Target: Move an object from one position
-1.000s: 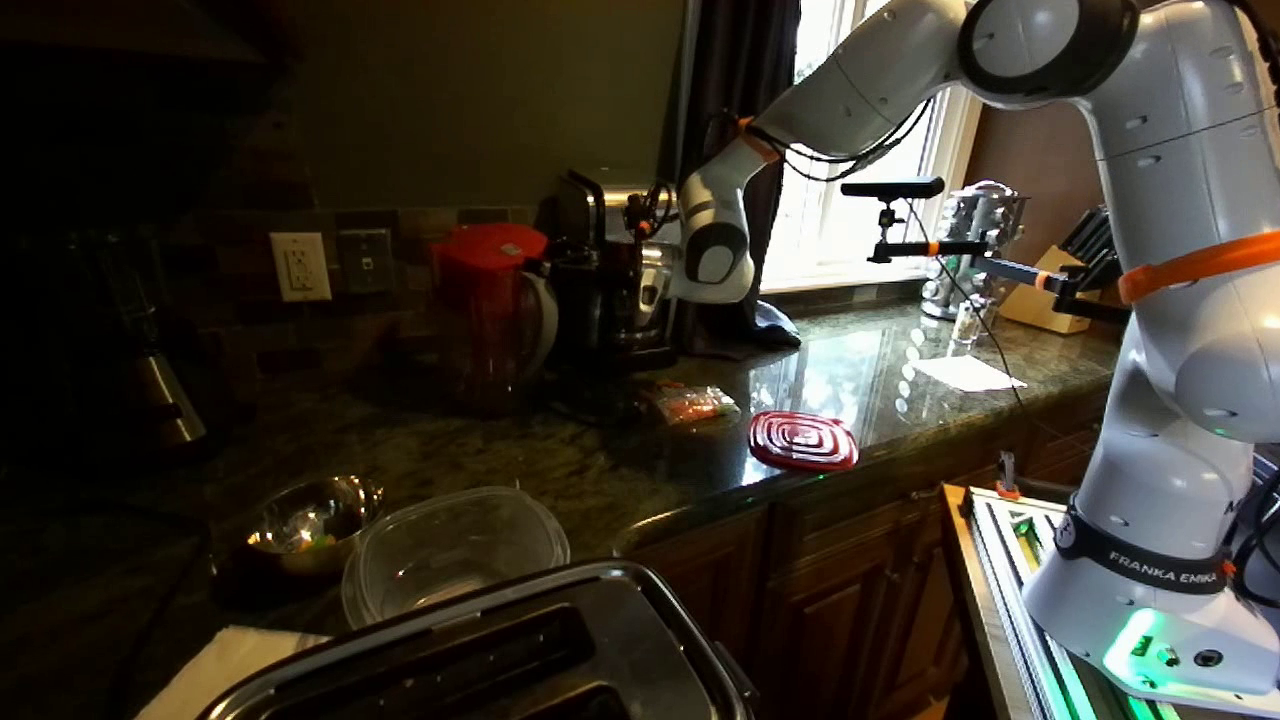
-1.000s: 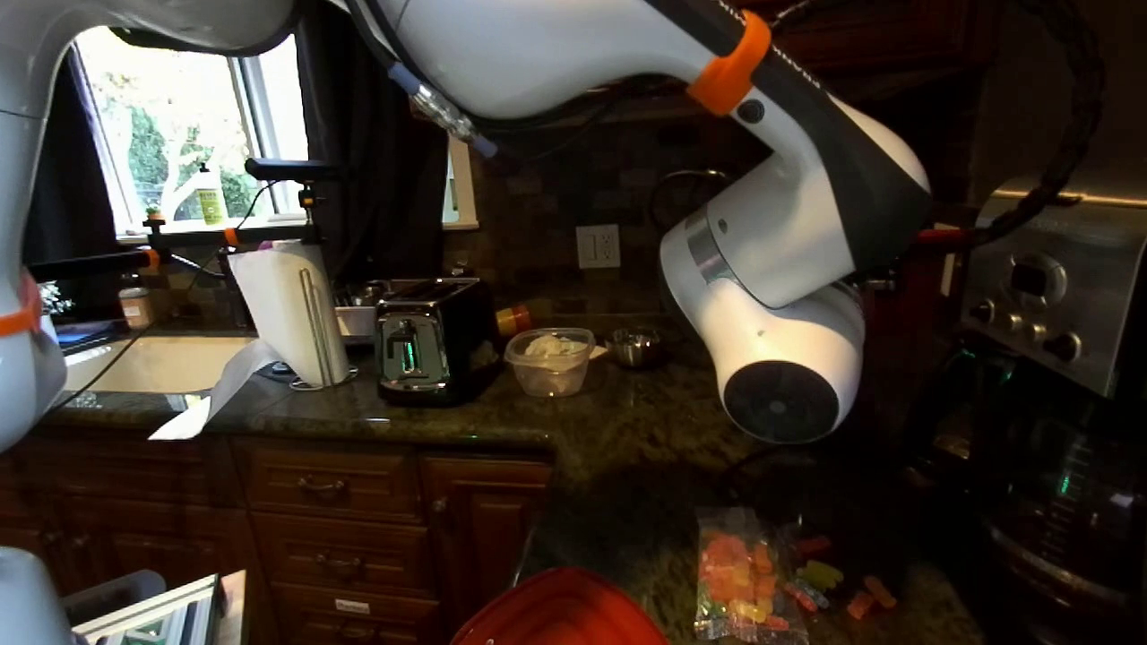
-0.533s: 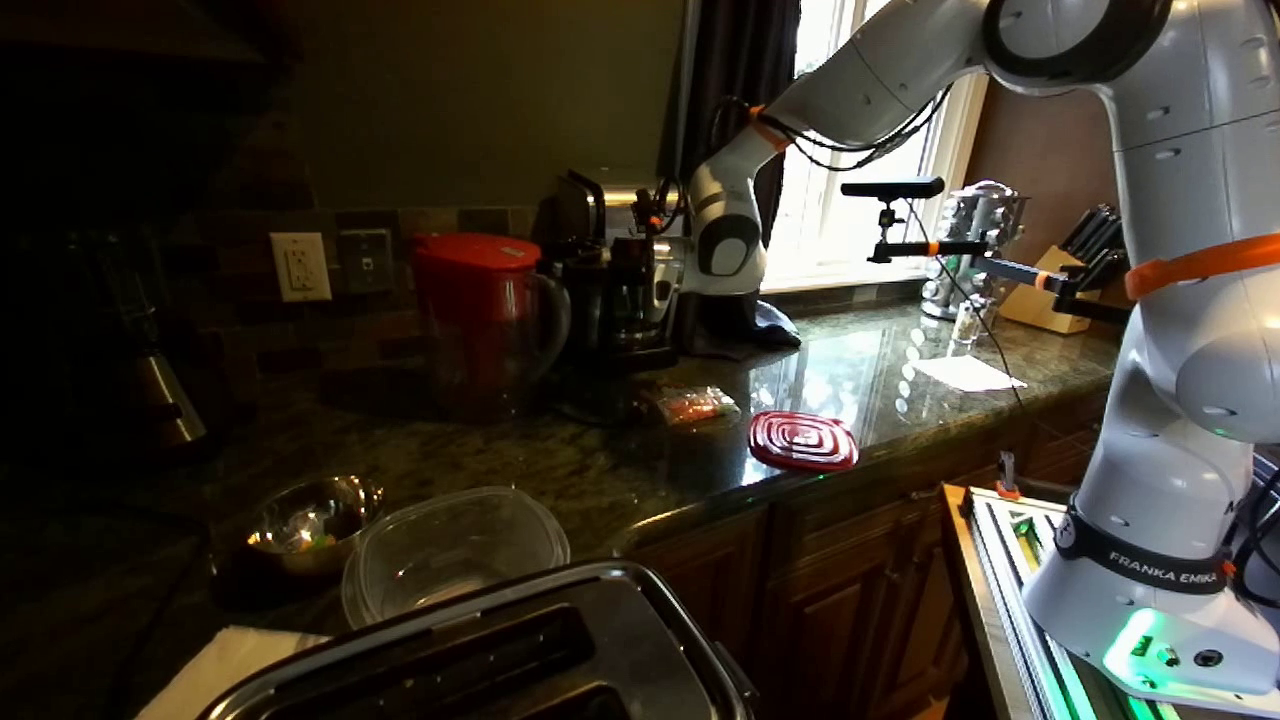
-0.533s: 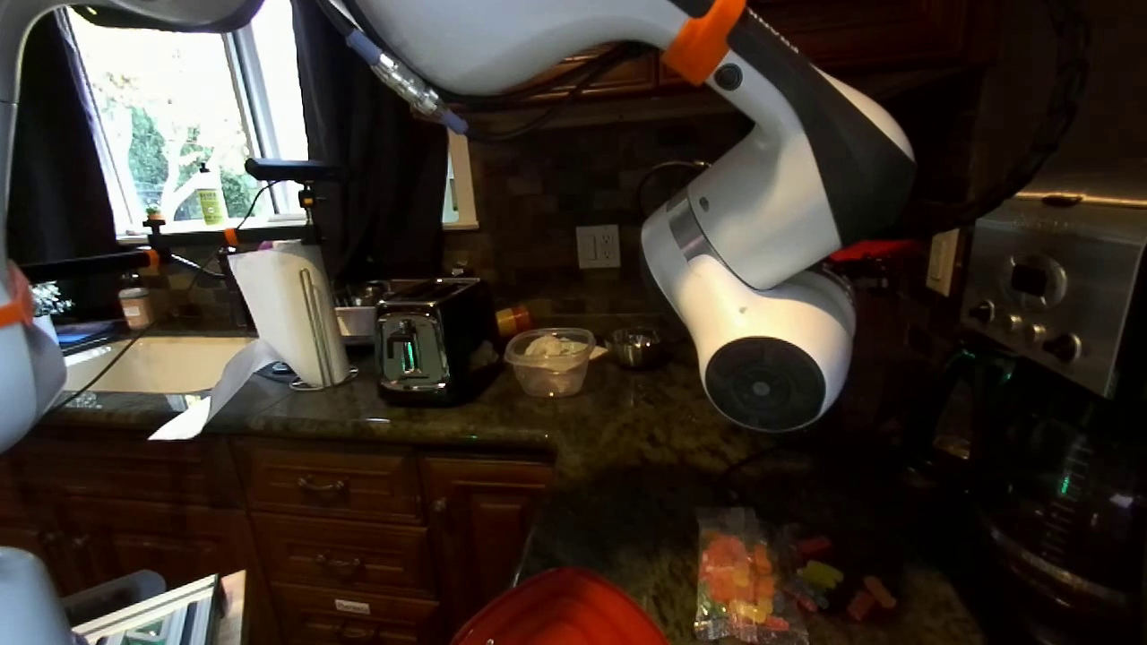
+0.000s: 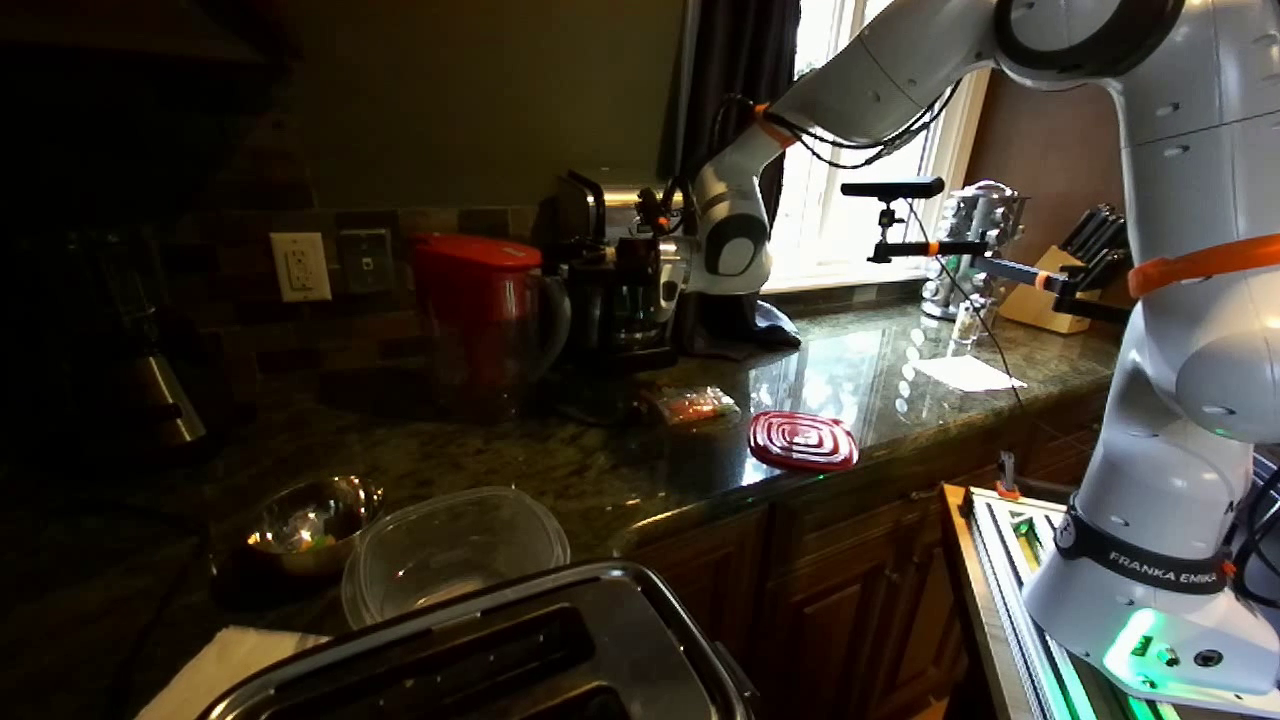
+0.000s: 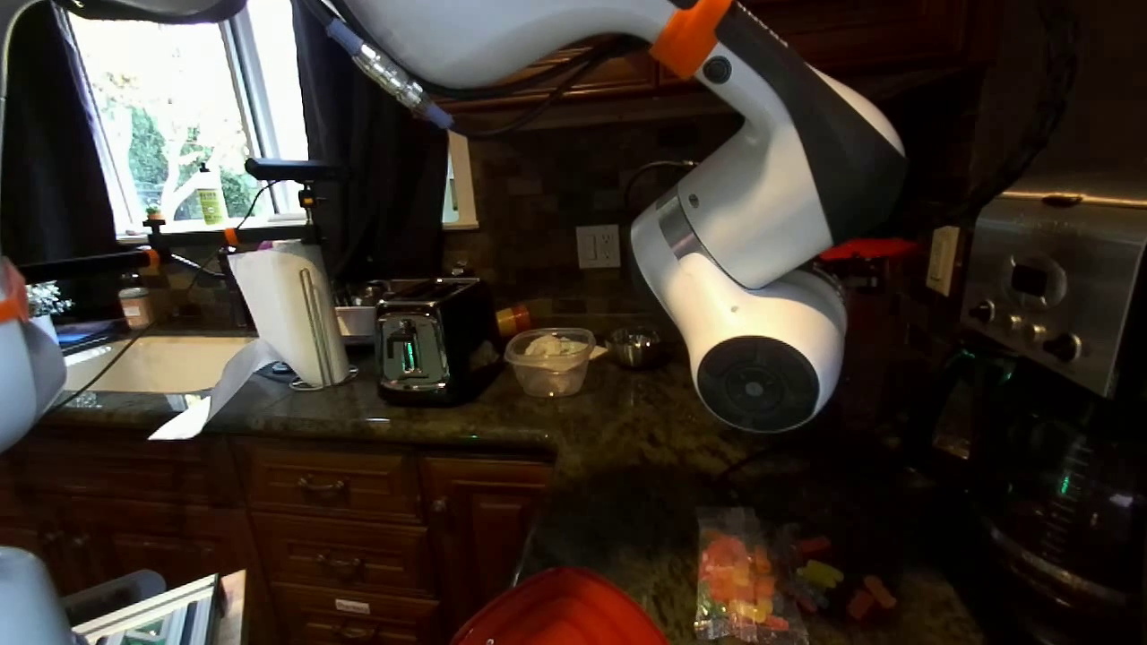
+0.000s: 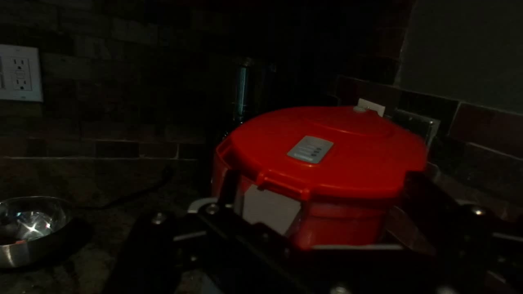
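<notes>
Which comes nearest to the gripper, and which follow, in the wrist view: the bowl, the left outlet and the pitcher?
1. Pitcher: directly in front of the gripper.
2. Bowl: off to the left of the view, on the counter.
3. Left outlet: upper left, on the wall beyond the bowl.

Two red lids [image 5: 803, 441] show, one of them topping the single pitcher [image 5: 480, 330]. The counter [image 6: 609, 434] carries one toaster [image 6: 435, 345], one coffee maker [image 6: 1071, 524], one knife block [image 5: 1045, 290], one paper-towel roll [image 6: 285, 309], one clear tub [image 6: 548, 378] with one small metal bowl [image 6: 634, 349] beside it, and one candy bag [image 6: 739, 573]; the loose gummies [image 6: 820, 573] cannot be counted exactly. One robot arm [image 6: 762, 206] bears one gripper [image 7: 320, 183].
</notes>
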